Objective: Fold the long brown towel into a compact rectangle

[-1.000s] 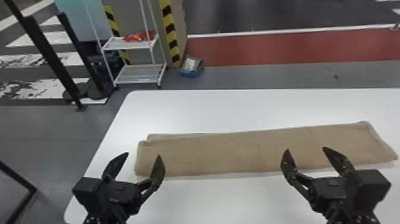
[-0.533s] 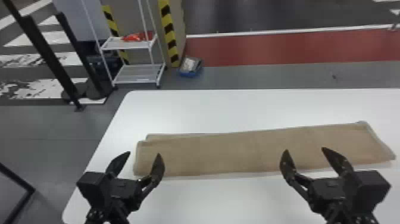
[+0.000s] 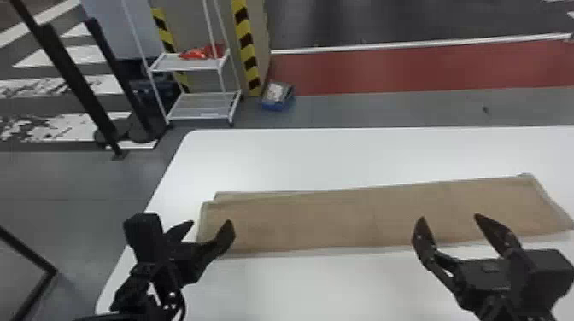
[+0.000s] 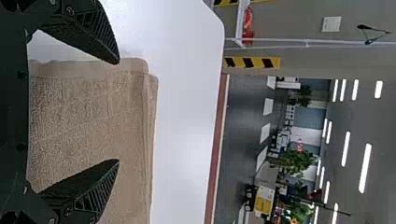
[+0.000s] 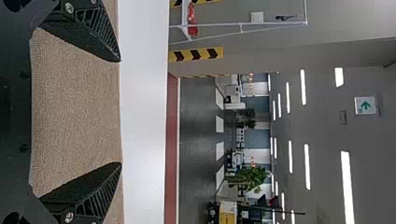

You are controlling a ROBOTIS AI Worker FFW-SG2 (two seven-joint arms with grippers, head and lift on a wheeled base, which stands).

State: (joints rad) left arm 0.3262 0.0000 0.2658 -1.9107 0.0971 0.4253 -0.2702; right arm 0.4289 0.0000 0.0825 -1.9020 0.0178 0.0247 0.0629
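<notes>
The left fingers [image 3: 225,238], spread, have turned at lower left of the frame; the right fingers [image 3: 423,240], also spread, wait lower right. Probably the towel [image 3: 341,222] will be folded from its left end.

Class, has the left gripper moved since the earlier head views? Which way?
Yes. The housing of the left gripper has shifted upward and slightly right in the head view, judged against the left edge of the white table.

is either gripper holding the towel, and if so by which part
Nothing is held: the left gripper and right gripper both stand open, and the towel lies on the table.
</notes>
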